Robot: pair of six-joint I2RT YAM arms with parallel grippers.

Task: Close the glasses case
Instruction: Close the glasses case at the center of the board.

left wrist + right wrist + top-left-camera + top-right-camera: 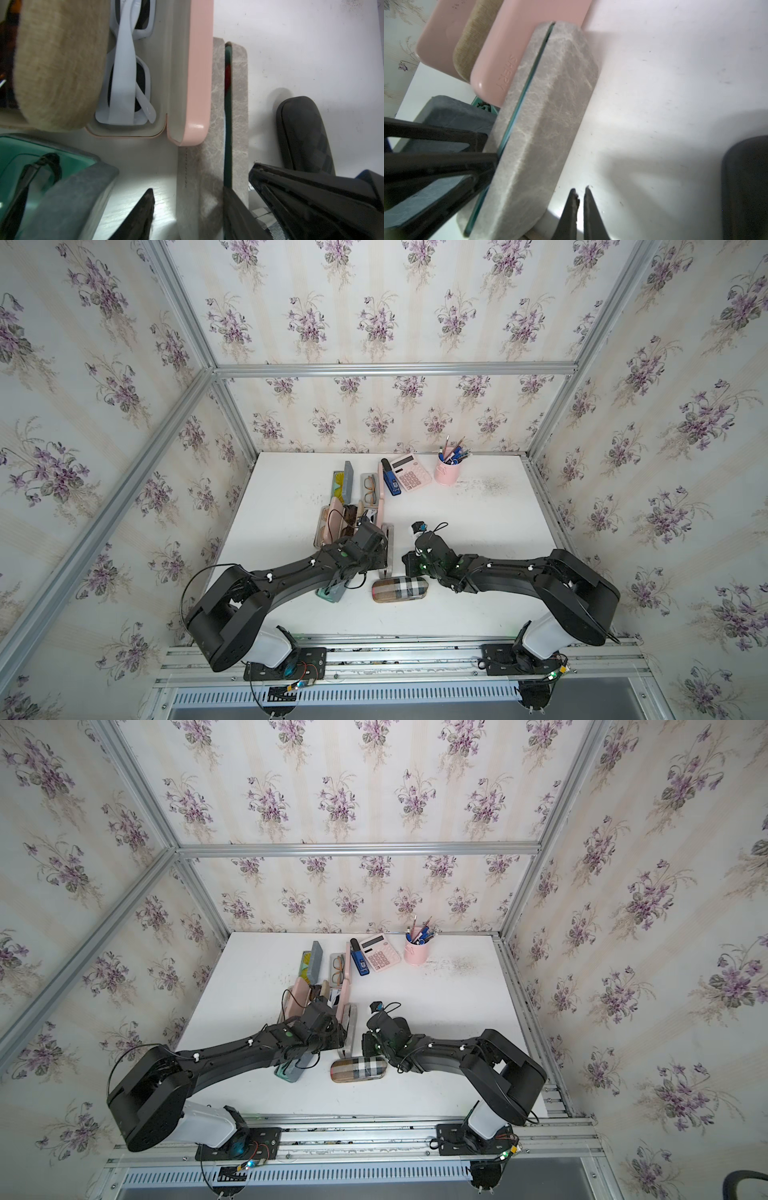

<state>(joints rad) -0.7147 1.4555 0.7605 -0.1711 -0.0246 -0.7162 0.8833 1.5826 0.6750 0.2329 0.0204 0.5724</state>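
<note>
The glasses case is a grey marbled box with a teal lining, lying lengthwise mid-table in both top views. Its two halves stand almost together, with only a narrow dark slit between them. My left gripper is open astride its near end: one finger is over bare table beside the case, apart from it, and the other is at the slit. My right gripper is shut and empty, just off the case's other long side, above the table.
Next to the grey case are an open pink case with white sunglasses, a beige case and a teal-lined case with dark glasses. A closed plaid case lies nearer the front. A calculator, stapler and pen cup stand at the back.
</note>
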